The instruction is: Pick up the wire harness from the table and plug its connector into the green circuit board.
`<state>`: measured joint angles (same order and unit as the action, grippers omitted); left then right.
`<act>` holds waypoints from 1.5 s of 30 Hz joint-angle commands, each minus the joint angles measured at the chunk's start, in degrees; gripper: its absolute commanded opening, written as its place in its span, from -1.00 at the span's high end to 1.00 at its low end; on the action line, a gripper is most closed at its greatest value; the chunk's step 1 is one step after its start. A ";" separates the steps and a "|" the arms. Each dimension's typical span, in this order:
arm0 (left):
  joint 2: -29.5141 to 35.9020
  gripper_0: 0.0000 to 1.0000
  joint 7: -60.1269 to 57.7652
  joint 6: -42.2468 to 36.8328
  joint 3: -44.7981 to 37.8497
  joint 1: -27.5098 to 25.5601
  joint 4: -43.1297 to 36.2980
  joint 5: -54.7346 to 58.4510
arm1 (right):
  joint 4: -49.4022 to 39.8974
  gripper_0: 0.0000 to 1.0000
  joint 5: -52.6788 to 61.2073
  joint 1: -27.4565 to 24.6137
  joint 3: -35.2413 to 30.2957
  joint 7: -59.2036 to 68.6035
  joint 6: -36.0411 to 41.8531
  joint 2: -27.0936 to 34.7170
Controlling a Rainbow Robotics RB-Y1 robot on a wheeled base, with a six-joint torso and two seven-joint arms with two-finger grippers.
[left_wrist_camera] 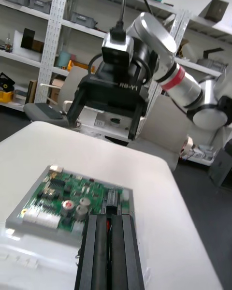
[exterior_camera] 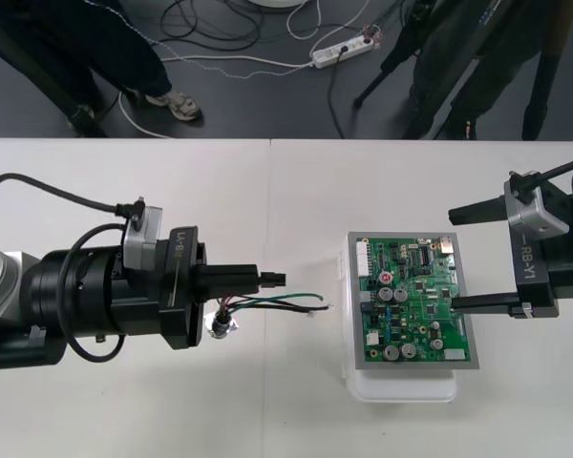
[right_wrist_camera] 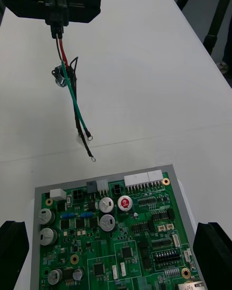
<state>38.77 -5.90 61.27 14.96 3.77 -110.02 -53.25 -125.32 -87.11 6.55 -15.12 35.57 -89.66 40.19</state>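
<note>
My left gripper (exterior_camera: 256, 279) hovers over the table left of the green circuit board (exterior_camera: 411, 301), shut on the harness's small black plug (exterior_camera: 273, 280). Red, green and black wires (exterior_camera: 286, 301) trail from the plug toward the board, and the round metal socket (exterior_camera: 220, 327) hangs under the gripper. In the right wrist view the plug (right_wrist_camera: 57, 29) sits in the left gripper (right_wrist_camera: 57, 17) beyond the board (right_wrist_camera: 111, 237), with the socket (right_wrist_camera: 60, 75) dangling. My right gripper (exterior_camera: 453, 260) stands open over the board's right edge. The left wrist view has shut fingers (left_wrist_camera: 96, 251) aimed at the board (left_wrist_camera: 63, 200).
The board rests on a white base (exterior_camera: 401, 386) at the table's right middle. Bare table lies between the hanging wire ends (right_wrist_camera: 89, 147) and the board's near edge. The right gripper (left_wrist_camera: 106, 118) stands open behind the board in the left wrist view.
</note>
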 commanded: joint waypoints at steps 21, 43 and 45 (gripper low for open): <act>-5.63 1.00 18.91 13.62 0.42 2.12 17.92 -0.54 | -8.45 -1.00 -19.67 2.06 6.68 1.79 -0.34 7.97; -10.55 1.00 30.51 19.59 6.22 9.59 37.51 -0.62 | -3.88 -1.00 -28.73 -0.84 11.87 -2.78 -0.34 11.66; -10.91 1.00 31.30 19.59 6.66 10.12 38.75 -0.54 | -3.88 -1.00 -30.31 -0.84 13.10 -3.22 -0.34 11.66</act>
<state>29.61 18.57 77.03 20.14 11.12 -72.73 -53.66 -128.89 -115.16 6.55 -4.37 35.09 -89.74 49.68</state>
